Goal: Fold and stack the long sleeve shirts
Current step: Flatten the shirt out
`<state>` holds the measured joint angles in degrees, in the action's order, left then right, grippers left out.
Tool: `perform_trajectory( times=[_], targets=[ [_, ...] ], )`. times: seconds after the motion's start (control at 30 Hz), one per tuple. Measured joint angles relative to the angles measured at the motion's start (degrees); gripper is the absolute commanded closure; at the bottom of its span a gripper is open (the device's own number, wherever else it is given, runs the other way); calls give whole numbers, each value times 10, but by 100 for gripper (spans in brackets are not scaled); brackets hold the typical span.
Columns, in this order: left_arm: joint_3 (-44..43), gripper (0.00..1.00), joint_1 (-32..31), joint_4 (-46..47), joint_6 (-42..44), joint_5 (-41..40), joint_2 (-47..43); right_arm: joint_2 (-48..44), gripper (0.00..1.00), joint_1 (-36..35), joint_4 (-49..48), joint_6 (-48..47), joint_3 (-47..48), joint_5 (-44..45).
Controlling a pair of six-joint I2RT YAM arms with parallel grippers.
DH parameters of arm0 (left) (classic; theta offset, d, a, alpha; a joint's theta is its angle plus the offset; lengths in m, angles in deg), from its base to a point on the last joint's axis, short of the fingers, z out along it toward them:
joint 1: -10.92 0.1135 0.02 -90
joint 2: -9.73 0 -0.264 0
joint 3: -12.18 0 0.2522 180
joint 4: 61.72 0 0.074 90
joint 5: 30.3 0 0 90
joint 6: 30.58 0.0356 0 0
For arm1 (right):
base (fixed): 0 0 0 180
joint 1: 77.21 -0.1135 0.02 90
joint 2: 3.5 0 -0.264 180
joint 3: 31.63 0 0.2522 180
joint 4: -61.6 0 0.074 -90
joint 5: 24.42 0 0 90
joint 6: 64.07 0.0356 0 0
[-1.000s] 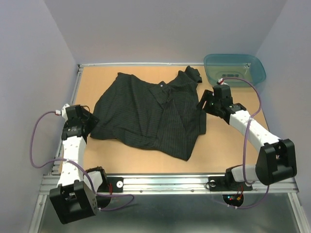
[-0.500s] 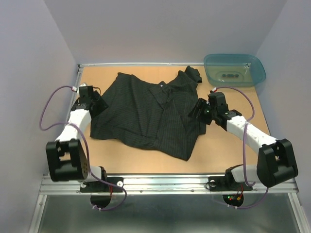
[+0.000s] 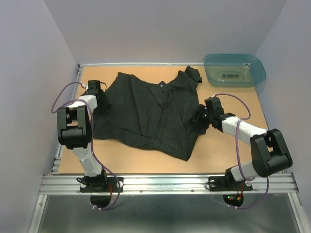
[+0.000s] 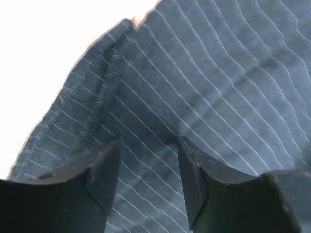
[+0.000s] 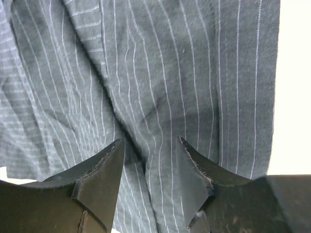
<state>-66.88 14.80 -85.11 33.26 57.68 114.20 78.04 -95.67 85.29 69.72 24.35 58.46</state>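
Black pinstriped shirt [image 3: 146,111] lay opened out and rumpled across the middle of the worktop [image 3: 223,145], reaching closer to the left edge than to the right. One of its sleeves pointed toward the far edge, and its lowest tip fell short of the near edge. Teal tub [image 3: 234,69] sat at the far right corner, apart from the cloth. Left claw [image 3: 103,100] was down at the shirt's left margin, toward the far left corner, with the arm folded back along the left edge. In the left wrist view the left claw [image 4: 149,145] stood spread, its dark fingers [image 4: 104,174] either side of a stretch of striped cloth. A stitched hem [image 4: 92,97] ran just beyond them, with bare worktop washed out white past it. The cloth showed in the gap, but no fold looked clamped. Right claw [image 3: 198,116] was at the shirt's right margin, about level with mid-worktop and reaching in from the right. From the right wrist the right claw [image 5: 149,145] was likewise spread — fingers [image 5: 99,179] straddling a shallow lengthwise crease in the fabric, the shirt's edge and pale worktop showing at the right of that view. Whether the fingertips pressed into the cloth could not be told from either wrist view. The shirt stayed flat on the worktop at both margins — no part lifted.
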Motion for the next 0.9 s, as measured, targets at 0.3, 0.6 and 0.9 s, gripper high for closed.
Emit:
perform_trajectory(
  times=[0.3,0.6,0.9],
  targets=[
    [6,40,49,15,-24,-26,8,52,50,13,-21,0,-4,39],
    [102,40,114,36,-58,-15,-68,69,49,102,-53,-9,-2,51],
    [231,27,121,-35,-73,7,-252,33,38,125,14,-85,33,57]
  ],
)
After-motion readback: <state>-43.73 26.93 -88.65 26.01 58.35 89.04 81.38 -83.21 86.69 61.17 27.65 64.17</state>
